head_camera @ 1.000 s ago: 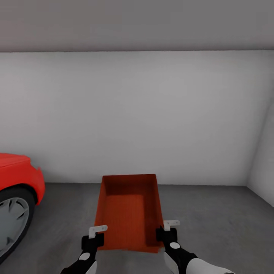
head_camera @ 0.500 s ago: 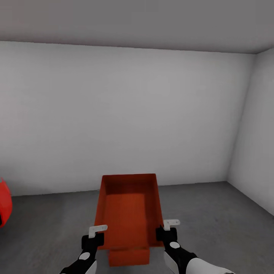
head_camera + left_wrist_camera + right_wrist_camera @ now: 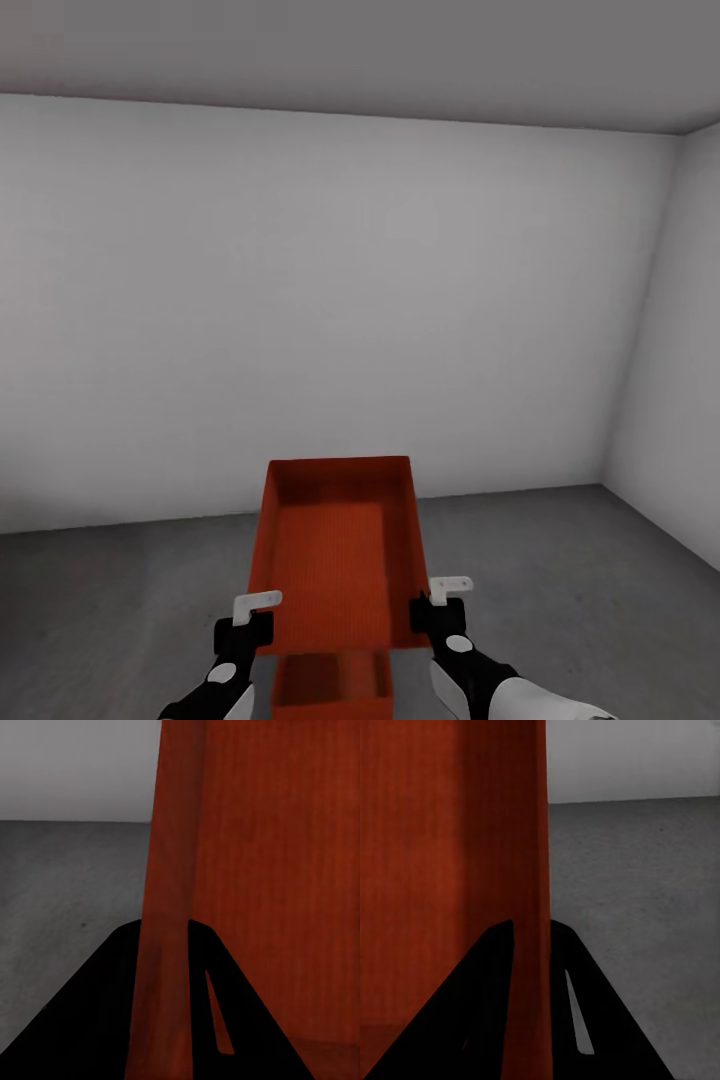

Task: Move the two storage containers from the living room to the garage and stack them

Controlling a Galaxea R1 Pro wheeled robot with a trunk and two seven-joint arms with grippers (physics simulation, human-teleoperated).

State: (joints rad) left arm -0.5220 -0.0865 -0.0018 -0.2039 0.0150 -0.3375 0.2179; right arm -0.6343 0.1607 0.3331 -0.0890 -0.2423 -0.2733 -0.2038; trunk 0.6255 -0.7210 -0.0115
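View swung right, red car gone from the left edge, second storage container (image 3: 332,687) on the floor (image 3: 560,580) showing beneath the held one (image 3: 338,555)

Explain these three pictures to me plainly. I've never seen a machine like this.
This is a simulated two-armed wheeled robot in a garage. The head view looks down from its head over both arms. The left gripper and right gripper each clamp a side wall of an orange-red storage container, holding it up. A second container sits below on the dark grey floor. The other two pictures come from cameras at each wrist: dark fingers straddling the held container's wall, with the floor beyond.
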